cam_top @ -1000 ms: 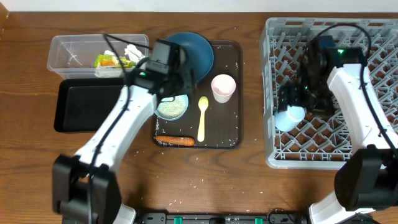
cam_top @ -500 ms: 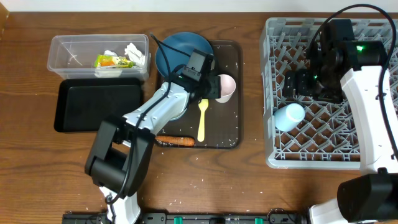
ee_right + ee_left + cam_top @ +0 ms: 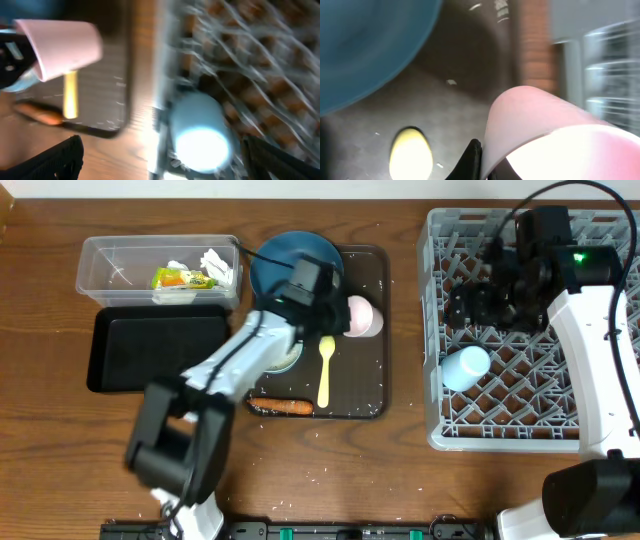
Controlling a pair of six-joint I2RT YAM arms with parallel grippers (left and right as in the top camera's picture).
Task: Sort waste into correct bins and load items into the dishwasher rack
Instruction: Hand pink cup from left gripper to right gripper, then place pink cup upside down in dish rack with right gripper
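The small pink cup is tipped over the dark brown tray, and my left gripper is shut on its rim. In the left wrist view the pink cup fills the lower right, its wall pinched by my left gripper. The dark blue plate, yellow spoon and carrot stick lie on that tray. My arm partly hides the light blue bowl. My right gripper hangs open above the grey rack, holding nothing. The light blue cup lies in the rack below it.
A clear tub at the back left holds tissue and a yellow-green wrapper. The black tray sits in front of it. Rice grains are scattered on the brown tray and on the table near the front edge.
My left gripper swung to the pink cup, closed on its rim and tipped it. My right gripper rose from the light blue cup and drew back over the rack.
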